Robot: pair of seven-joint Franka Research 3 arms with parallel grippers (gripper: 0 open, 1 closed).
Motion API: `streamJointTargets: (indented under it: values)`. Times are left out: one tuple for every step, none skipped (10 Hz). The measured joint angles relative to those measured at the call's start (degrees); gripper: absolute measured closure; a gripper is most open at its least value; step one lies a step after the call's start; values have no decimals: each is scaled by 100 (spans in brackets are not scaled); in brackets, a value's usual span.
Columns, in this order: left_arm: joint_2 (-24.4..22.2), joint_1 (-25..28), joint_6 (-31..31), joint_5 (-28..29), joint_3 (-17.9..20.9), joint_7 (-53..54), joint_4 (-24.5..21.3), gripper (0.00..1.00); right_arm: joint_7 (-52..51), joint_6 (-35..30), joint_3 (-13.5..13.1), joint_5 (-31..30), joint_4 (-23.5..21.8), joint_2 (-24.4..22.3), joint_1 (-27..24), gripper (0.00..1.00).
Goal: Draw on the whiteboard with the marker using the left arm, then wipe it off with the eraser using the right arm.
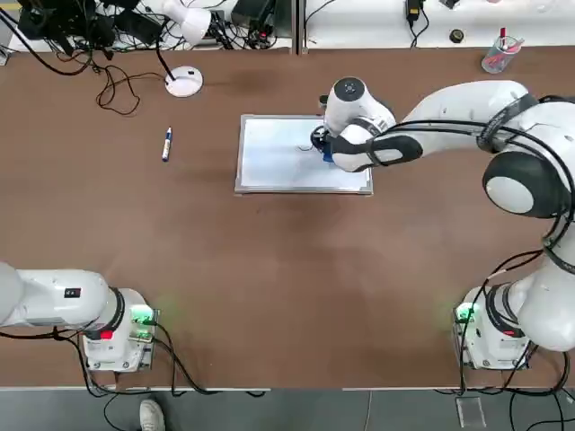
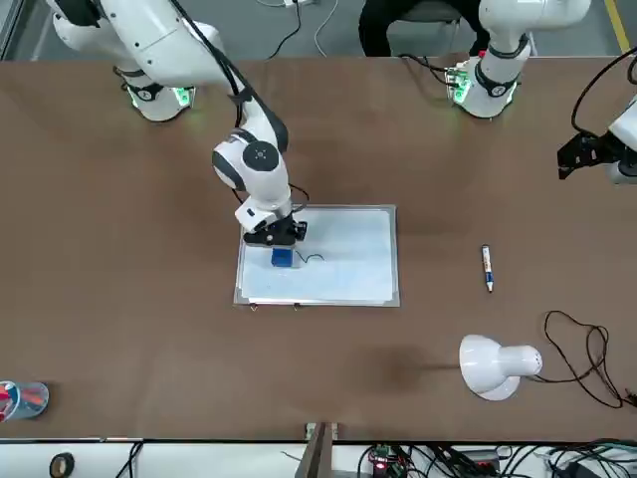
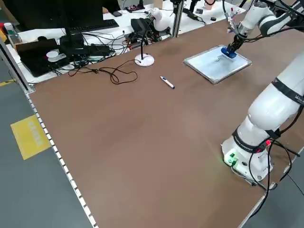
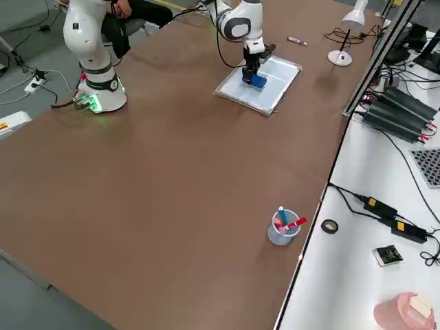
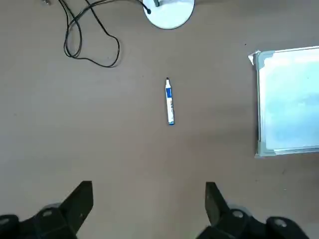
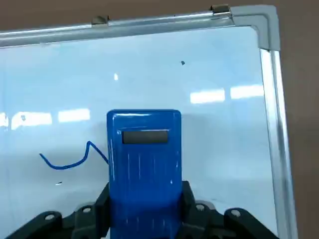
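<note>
Your right tool (image 6: 144, 219), clamped on the eraser (image 6: 144, 164), sits on the whiteboard (image 6: 219, 149) just beside the blue line (image 6: 70, 160); left tool (image 5: 144, 209) open

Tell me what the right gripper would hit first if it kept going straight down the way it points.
The right gripper is shut on the eraser and points down at the whiteboard. Going on, the eraser would probably meet the board surface first, right beside the blue line. Whether it already touches is unclear.
</note>
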Motion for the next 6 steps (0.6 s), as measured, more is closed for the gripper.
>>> streamJointTargets:
  values:
    - [0, 3, 9, 0, 1, 0, 0, 0, 0, -2, -22, -15, 15, 22, 34, 44]
    - [0, 10, 26, 0, 1, 0, 0, 0, 0, -11, -29, -38, 16, 29, 70, 44]
    - [1, 16, 40, 0, 4, 0, 0, 0, 0, -29, -36, -73, 16, 40, 117, 44]
    - [5, 20, 47, 0, 5, 0, 0, 0, 2, -46, -46, -106, 16, 61, 169, 44]
    - [13, 22, 48, -1, 5, 0, 0, 0, 19, -57, -59, -139, 16, 96, 214, 44]
    - [24, 23, 50, -1, 5, 0, 0, 0, 46, -60, -77, -171, 16, 145, 251, 44]
